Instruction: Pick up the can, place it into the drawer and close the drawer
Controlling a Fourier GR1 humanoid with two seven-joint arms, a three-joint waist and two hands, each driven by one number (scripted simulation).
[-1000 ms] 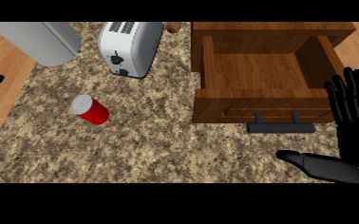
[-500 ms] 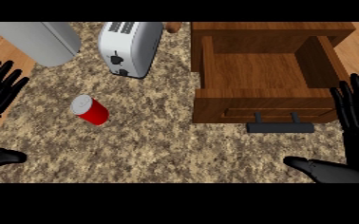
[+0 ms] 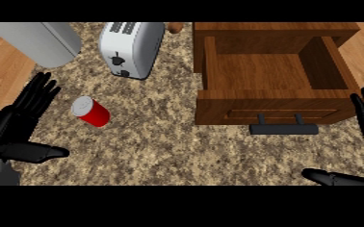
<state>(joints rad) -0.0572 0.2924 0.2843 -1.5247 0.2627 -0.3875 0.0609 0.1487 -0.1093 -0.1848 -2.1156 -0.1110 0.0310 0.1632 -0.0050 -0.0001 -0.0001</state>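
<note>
Your left hand [image 3: 25, 118] is spread beside the red can [image 3: 92, 111]. It looks light, stiff, slick; wrap its middle. Right hand [image 3: 334, 177]: open.

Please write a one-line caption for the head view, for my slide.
Open left hand beside red can; wooden drawer open.

So the red can [image 3: 92, 111] with a silver top is standing upright on the speckled table [image 3: 171, 144], left side. The wooden drawer [image 3: 274, 77] sits pulled open on the right, dark handle [image 3: 283, 128] facing front, nothing inside.
</note>
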